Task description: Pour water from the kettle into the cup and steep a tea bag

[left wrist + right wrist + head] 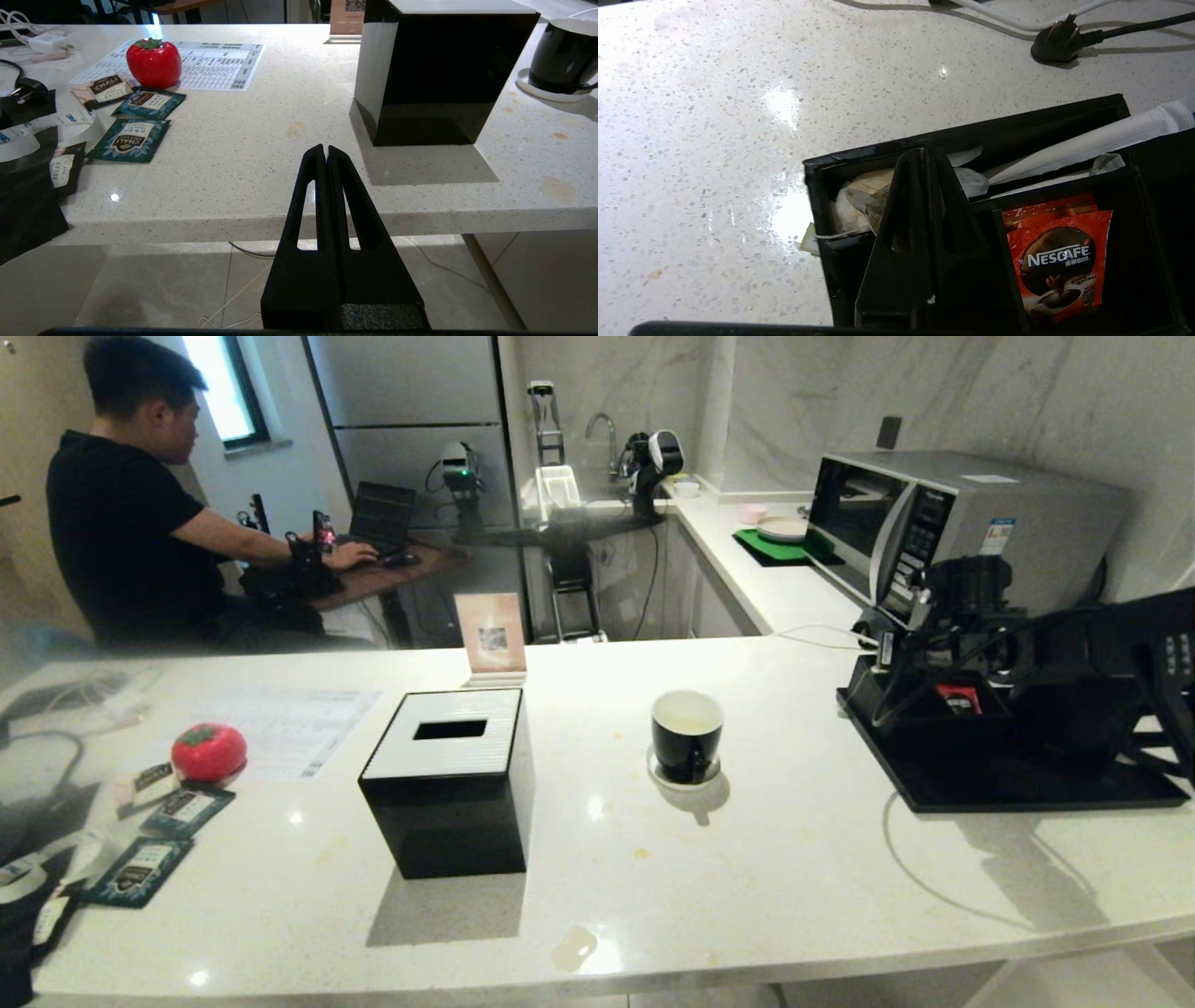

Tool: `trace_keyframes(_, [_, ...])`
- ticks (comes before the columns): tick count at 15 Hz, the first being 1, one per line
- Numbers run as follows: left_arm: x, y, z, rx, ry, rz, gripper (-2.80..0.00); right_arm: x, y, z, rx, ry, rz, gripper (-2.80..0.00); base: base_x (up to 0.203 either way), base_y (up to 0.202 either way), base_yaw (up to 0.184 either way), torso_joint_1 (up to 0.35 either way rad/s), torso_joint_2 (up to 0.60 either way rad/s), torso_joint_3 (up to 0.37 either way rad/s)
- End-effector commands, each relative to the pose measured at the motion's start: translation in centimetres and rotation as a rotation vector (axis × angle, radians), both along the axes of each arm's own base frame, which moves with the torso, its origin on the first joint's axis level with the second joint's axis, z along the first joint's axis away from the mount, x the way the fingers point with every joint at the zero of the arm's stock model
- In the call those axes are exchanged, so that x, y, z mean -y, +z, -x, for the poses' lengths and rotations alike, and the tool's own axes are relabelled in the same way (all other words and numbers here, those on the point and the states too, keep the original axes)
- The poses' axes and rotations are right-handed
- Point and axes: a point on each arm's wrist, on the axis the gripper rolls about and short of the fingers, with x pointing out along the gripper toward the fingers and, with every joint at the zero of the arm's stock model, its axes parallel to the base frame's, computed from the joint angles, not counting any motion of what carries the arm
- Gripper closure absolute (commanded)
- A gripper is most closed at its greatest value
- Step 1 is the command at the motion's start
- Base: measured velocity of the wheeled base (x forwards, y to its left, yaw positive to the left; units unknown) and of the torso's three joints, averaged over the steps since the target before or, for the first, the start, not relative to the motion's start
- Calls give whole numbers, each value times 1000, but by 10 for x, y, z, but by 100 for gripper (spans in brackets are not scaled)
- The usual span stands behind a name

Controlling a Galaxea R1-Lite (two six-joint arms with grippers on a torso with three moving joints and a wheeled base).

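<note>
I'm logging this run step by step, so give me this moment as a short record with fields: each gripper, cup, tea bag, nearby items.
right gripper: shut, down in the corner compartment of the black organiser tray, among pale tea bags
tea bag: grey-green pouch beside the gripper; whether it is pinched cannot be told
red sachet: in the neighbouring compartment
left gripper: shut, empty, parked off the counter's front edge
cup: upright on its saucer, right of the black tissue box
kettle: not visible
</note>
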Motion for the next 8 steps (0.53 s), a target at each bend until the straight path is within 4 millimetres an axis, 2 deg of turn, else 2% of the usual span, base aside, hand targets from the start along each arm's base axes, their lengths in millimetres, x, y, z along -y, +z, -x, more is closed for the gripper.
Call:
trace_keyframes(1, [0,0,0,-1,1,1,0,-6,6,4,8,9,1,0,0,0,0,0,0,0])
trace_keyframes(8, [0,0,0,-1,1,1,0,-9,17,16,12,-3,9,0,0,0,0,0,0,0])
